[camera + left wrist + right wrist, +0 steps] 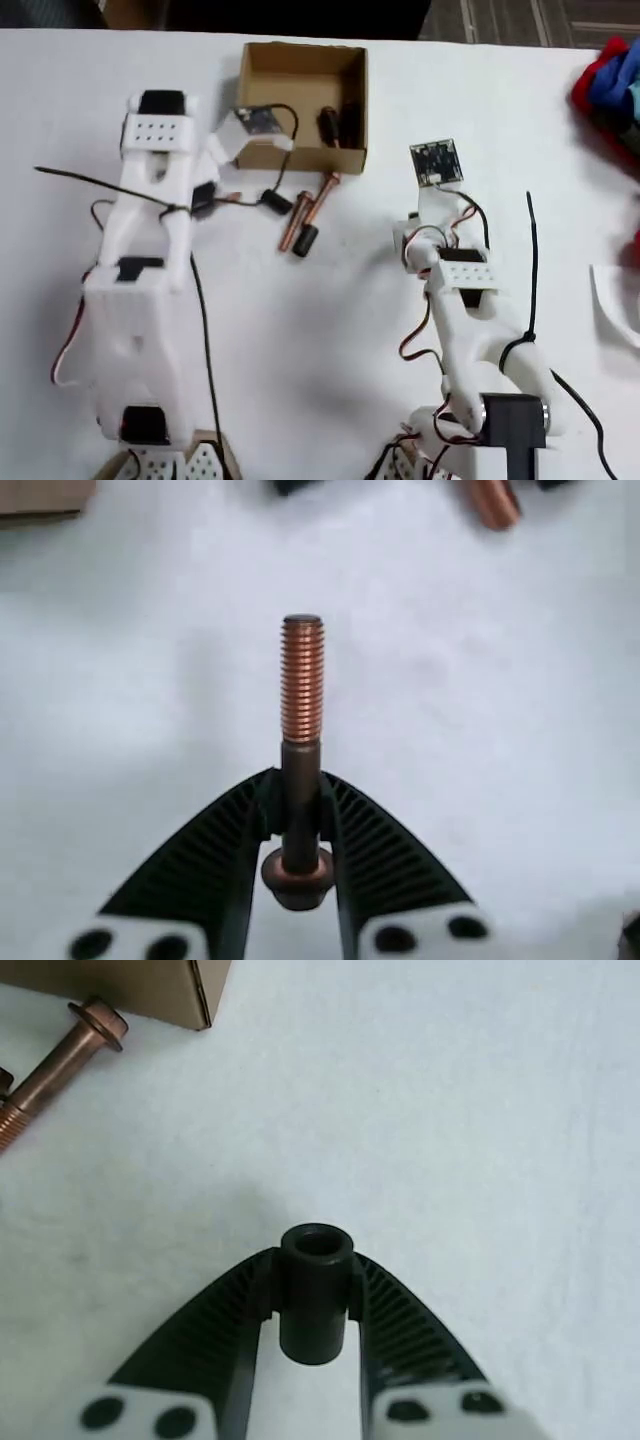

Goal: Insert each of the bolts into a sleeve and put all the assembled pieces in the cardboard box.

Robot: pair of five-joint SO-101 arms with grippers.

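Holding for insertion | left hand clamped on bolt near its head, threads pointing out over worktop | right hand clamped on sleeve, bore exposed | cardboard box beyond both | risk: bolt tip meeting bore off-axis, likely jamming or levering either piece from its grip.

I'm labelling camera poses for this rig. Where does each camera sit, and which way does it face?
High view: fixed above the table, looking down on the cardboard box, loose bolts, left arm and right arm.
Left wrist view: on that arm's wrist, facing the table past the left gripper, shut on a copper bolt.
Right wrist view: on that arm's wrist, facing the table past the right gripper, shut on a black sleeve.
Shared: high and right wrist views both show the box and a bolt beside it.
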